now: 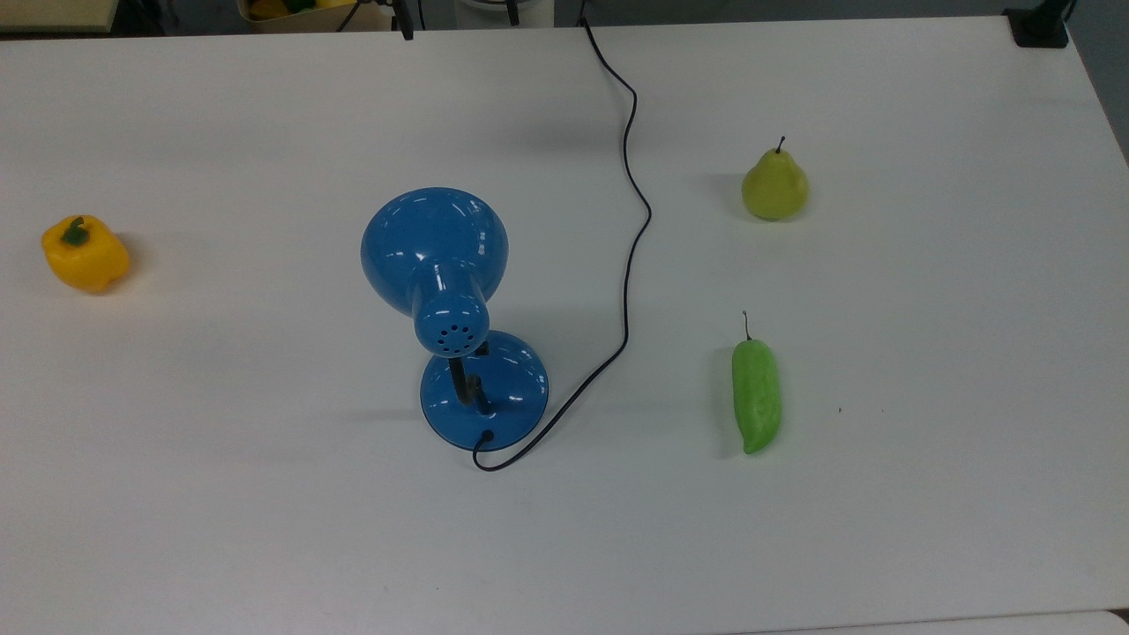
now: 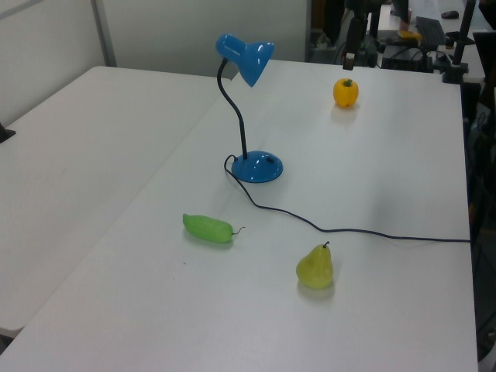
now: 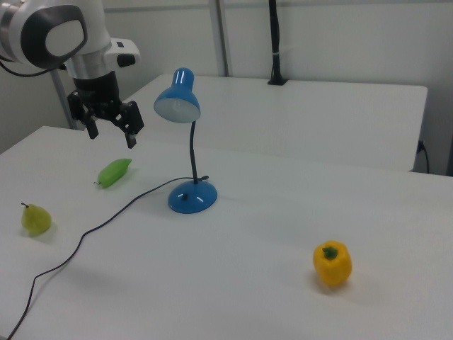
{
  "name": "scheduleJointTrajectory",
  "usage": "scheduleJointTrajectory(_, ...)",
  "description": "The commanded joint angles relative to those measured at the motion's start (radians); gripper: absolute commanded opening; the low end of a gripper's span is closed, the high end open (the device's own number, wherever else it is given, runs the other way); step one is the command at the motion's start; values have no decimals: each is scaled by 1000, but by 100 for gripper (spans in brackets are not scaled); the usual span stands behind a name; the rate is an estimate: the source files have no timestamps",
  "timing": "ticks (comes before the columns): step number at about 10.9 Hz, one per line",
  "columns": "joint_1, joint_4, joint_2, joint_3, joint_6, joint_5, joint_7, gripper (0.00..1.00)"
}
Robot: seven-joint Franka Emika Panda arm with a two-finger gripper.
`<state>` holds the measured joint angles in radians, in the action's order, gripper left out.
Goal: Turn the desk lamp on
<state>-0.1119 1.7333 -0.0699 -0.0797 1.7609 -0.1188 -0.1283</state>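
— Gripper first: where was the black two-finger gripper (image 3: pixel 110 127)?
— Up in the air at the right view's left, under the white arm (image 3: pixel 53 35), its fingers spread well apart and holding nothing. It hung well clear of the white tabletop (image 1: pixel 265 529), beside the lamp's shade in that view.

— And from near to far in the right view?
— Nearest sat a yellow bell pepper with a green stem (image 3: pixel 333 263). Farther back stood the glossy blue desk lamp (image 3: pixel 185 142), its round domed base (image 1: pixel 484 390) flat on the table, a black gooseneck (image 3: pixel 191 152) rising to the bell-shaped shade (image 1: pixel 434 249). Its thin black cord (image 1: pixel 628 265) ran off from the base in a loose curve to the table's edge.

— Anything beyond it?
— A yellow-green pear with a dark stem (image 1: pixel 775 183) stood upright, and a long light-green pepper (image 1: pixel 757 393) lay on its side, the two apart from each other and both past the cord from the lamp.

— Any containers?
— A pale bin (image 1: pixel 291 12) sat past the table at the top view's upper edge, with yellow things in it; what they were I couldn't tell.
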Motion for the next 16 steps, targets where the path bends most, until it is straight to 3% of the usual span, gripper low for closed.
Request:
scheduleJointTrajectory(1,-9,-5,4,3,3,7,-2,100)
scheduleJointTrajectory(9,-6,-5,5,2,11,4,-19,99)
scheduleJointTrajectory(12,-9,-3,5,1,14,4,-20,65)
scheduleJointTrajectory(14,-11,-3,4,1,14,-4,-19,32)
scheduleJointTrajectory(16,-11,2,4,1,15,-5,-19,15)
